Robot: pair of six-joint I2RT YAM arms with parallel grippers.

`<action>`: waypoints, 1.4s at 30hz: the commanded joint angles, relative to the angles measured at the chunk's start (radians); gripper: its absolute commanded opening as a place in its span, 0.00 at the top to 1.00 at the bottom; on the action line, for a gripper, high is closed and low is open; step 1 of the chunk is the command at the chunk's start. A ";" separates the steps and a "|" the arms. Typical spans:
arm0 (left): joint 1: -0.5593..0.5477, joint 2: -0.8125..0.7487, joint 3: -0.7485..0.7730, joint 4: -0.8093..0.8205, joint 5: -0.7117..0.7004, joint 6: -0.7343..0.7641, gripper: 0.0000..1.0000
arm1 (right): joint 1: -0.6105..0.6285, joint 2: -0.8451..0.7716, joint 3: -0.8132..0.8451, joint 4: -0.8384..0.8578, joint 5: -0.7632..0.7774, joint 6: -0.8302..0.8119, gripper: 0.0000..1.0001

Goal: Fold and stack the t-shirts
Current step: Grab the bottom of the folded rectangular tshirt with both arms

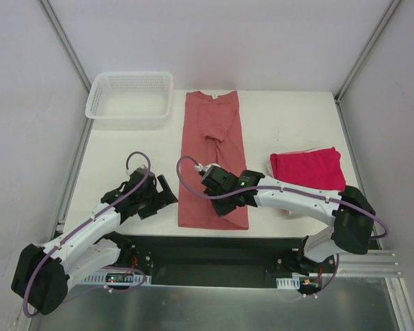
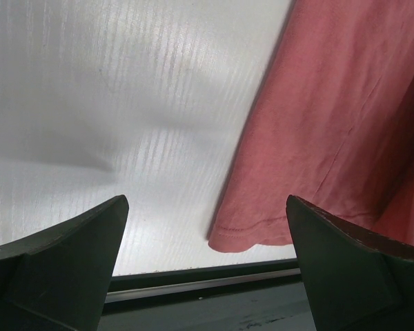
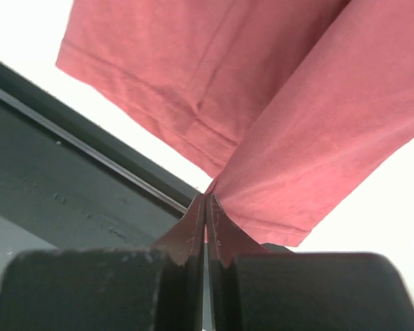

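The salmon-pink t-shirt (image 1: 212,148) lies as a long narrow strip down the middle of the table, collar at the far end. My right gripper (image 1: 222,205) is shut on its near hem edge; in the right wrist view the cloth (image 3: 262,89) fans out from the closed fingertips (image 3: 205,200) and is lifted a little. My left gripper (image 1: 167,194) is open and empty just left of the shirt's near left corner (image 2: 238,238), low over the table. The crimson-magenta t-shirt (image 1: 308,167) lies folded at the right.
A white mesh basket (image 1: 130,96) stands at the far left. The table's near edge with a black rail (image 1: 214,248) runs just below the shirt's hem. Enclosure walls rise on both sides.
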 commanded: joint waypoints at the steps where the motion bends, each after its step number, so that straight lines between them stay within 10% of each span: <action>1: -0.006 0.001 -0.010 0.002 -0.019 -0.004 0.01 | 0.035 0.008 0.039 0.013 -0.070 -0.019 1.00; 16: -0.006 0.046 -0.022 0.002 0.050 -0.033 0.01 | 0.036 0.286 0.103 0.142 -0.115 0.022 0.87; 19: -0.006 0.036 -0.039 0.003 0.073 -0.046 0.01 | 0.036 0.254 0.100 0.125 -0.090 0.042 0.56; 22: -0.006 0.024 -0.060 0.014 0.109 -0.060 0.00 | 0.048 0.153 0.083 0.095 -0.018 0.052 0.03; 32: -0.086 0.061 -0.108 0.121 0.156 -0.118 0.07 | 0.059 -0.208 -0.108 -0.073 0.315 0.245 0.03; 42: -0.232 0.184 -0.137 0.140 0.084 -0.262 0.67 | -0.021 -0.248 -0.337 0.030 0.160 0.378 0.10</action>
